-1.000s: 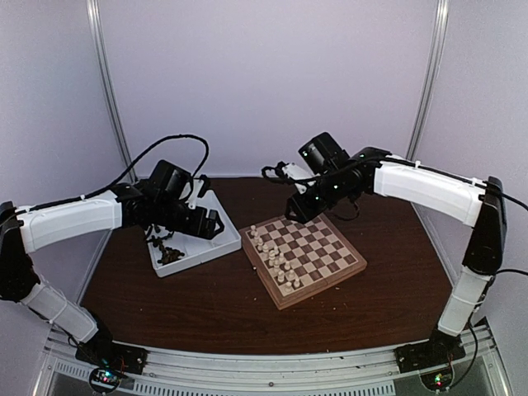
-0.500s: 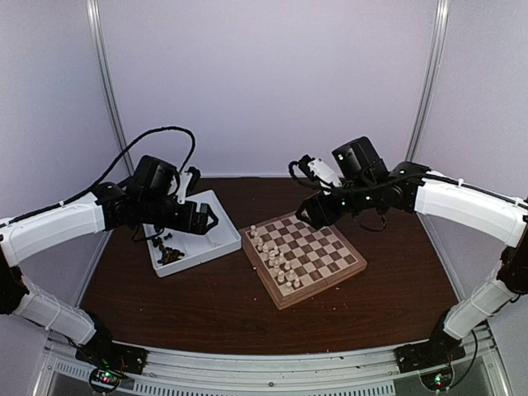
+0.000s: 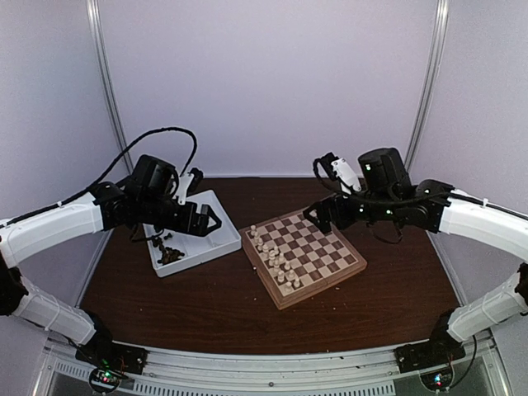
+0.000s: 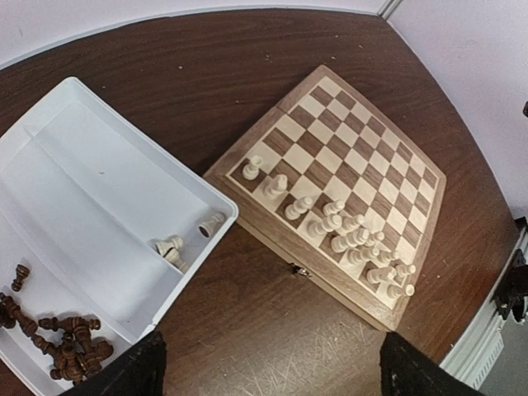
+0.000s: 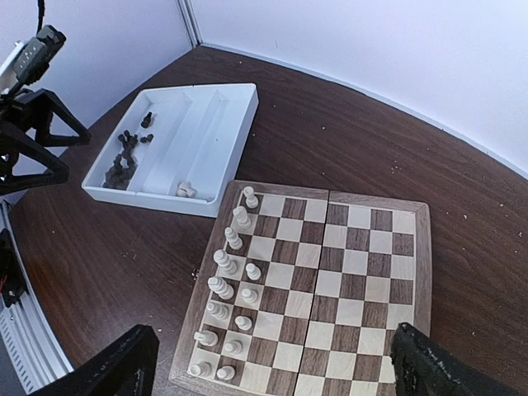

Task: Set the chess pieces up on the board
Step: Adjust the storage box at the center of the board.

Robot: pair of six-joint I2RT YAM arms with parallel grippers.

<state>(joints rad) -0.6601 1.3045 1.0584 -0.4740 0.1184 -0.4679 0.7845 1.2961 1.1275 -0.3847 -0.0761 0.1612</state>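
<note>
The board (image 3: 330,247) lies in the middle of the table, with cream-white chess pieces (image 3: 272,256) in two columns along its left side. In the right wrist view the pieces (image 5: 227,280) stand on the left files of the board (image 5: 355,264). Dark brown pieces (image 3: 169,252) lie heaped in the white tray (image 3: 216,244). My left gripper (image 3: 208,223) hangs open over the tray's right edge, and in its wrist view the left gripper (image 4: 268,375) holds nothing. My right gripper (image 3: 322,216) is open above the board's far edge, and the right gripper (image 5: 272,371) is empty.
The tray (image 4: 91,198) has three long compartments. One holds the dark pieces (image 4: 70,355); another holds a few white pieces (image 4: 169,247) near its corner. Brown table (image 4: 272,322) shows between tray and board (image 4: 371,157). Purple walls close in the back and sides.
My right arm has pulled back to the right from the board's far left corner and its jaws have opened wide. The left arm rose slightly and is still moving.
</note>
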